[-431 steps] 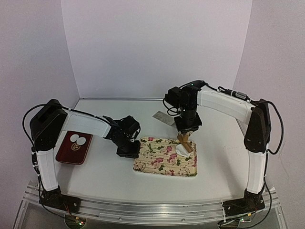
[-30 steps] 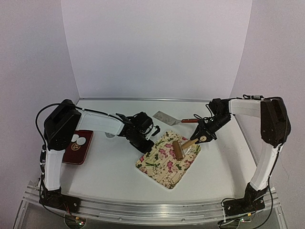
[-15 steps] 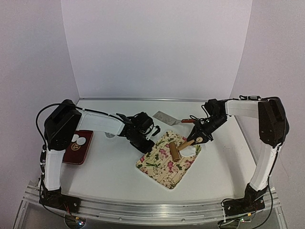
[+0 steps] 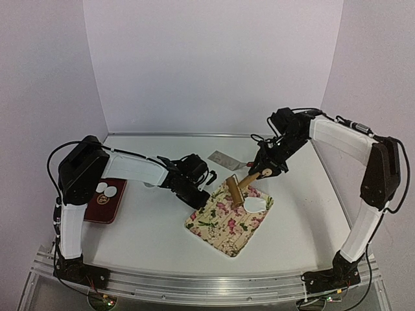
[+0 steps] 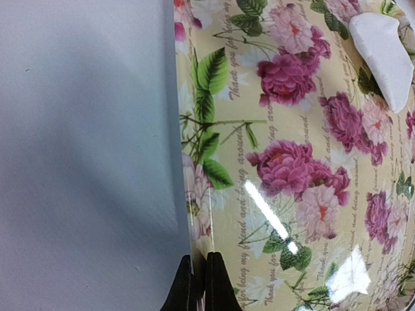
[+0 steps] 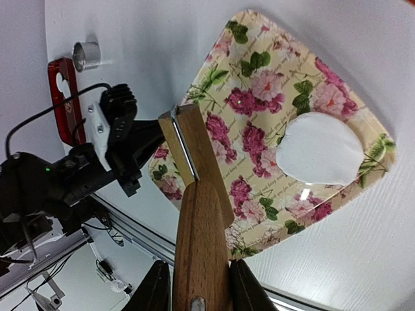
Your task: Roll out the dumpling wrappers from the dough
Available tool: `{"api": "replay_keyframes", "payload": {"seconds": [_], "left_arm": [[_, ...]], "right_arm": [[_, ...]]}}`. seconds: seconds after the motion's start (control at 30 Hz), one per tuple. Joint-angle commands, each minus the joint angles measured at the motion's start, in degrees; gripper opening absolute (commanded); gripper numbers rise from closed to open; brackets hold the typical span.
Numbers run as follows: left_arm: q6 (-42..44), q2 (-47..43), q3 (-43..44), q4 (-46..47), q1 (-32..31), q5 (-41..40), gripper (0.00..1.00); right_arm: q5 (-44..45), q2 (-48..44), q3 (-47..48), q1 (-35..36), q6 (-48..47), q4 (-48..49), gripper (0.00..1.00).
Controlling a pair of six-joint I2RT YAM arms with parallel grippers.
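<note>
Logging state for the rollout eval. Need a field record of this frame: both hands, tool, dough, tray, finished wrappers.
left hand: shut on the left edge of the floral tray
right hand: shut on the rolling pin handle
rolling pin: roller over the tray, beside the dough, not on it
dough: one flat white oval near the tray's right corner
dumpling wrappers: two discs on the red tray, far left
spatula: on the table behind the floral tray

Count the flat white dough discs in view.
3. One dough disc and a second sit side by side on the red tray at left; a larger one lies on the floral board. More may be hidden.
</note>
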Motion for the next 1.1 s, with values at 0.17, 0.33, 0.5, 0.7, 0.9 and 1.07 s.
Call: {"api": "replay_keyframes", "payload": {"seconds": [0.17,0.33,0.5,0.7,0.9,1.07], "left_arm": [[1.2,-2.2,-4.2,-4.5,0.0,-1.6,0.0],[1.4,-2.1,-3.7,-4.7,0.0,-1.6,0.0],[1.5,-1.3,-2.7,-4.9,0.0,-1.2,0.0],[1.9,-0.5,-1.5,-5.2,0.0,-1.0,0.0],[2.2,0.0,-1.3,-5.1,0.0,-0.7,0.0],[2.1,0.4,-1.0,-4.9,0.0,-0.4,0.0]], "right_arm": [[13.3,-3.7,3.6,-6.3,-3.8,-14.6,0.0],[12.9,-1.1,3.6,-8.2,-6.3,-14.1,0.0],[10.5,1.9,5.2,-8.4,-6.6,-12.5,0.0],[10.1,4.2,4.5,-8.4,-6.8,-10.5,0.0],[9.6,5.4,3.7,-8.4,-6.5,-8.2,0.0],[9.7,6.7,2.5,-8.4,-6.9,-7.2,0.0]]}}
